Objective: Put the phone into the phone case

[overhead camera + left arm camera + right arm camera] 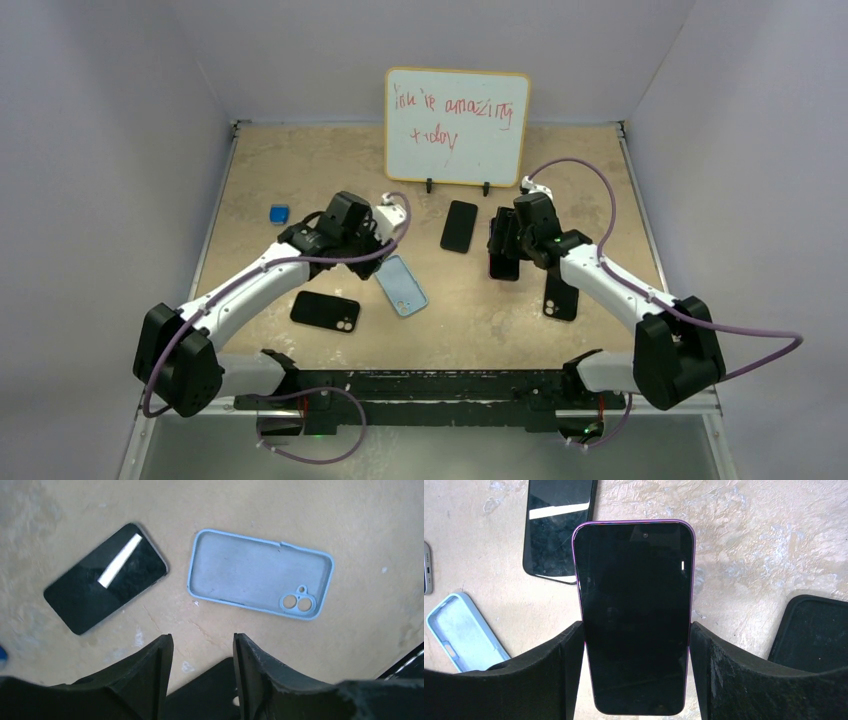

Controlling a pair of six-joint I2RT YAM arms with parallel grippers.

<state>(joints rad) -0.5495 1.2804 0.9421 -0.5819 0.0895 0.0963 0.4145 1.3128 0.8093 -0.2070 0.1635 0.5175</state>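
The right claw (pixel 636 635) pinched the phone (pixel 634 580) by its long edges, off to the right of the case (pixel 250 570). The case lay hollow side up on the desk (pixel 350 510), slanted. Just beside the case, the left claw (pixel 202 645) hung spread and empty.

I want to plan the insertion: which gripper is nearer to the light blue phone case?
Left. The left gripper hovers open just beside the phone case; the right gripper holds the phone farther off to the right.
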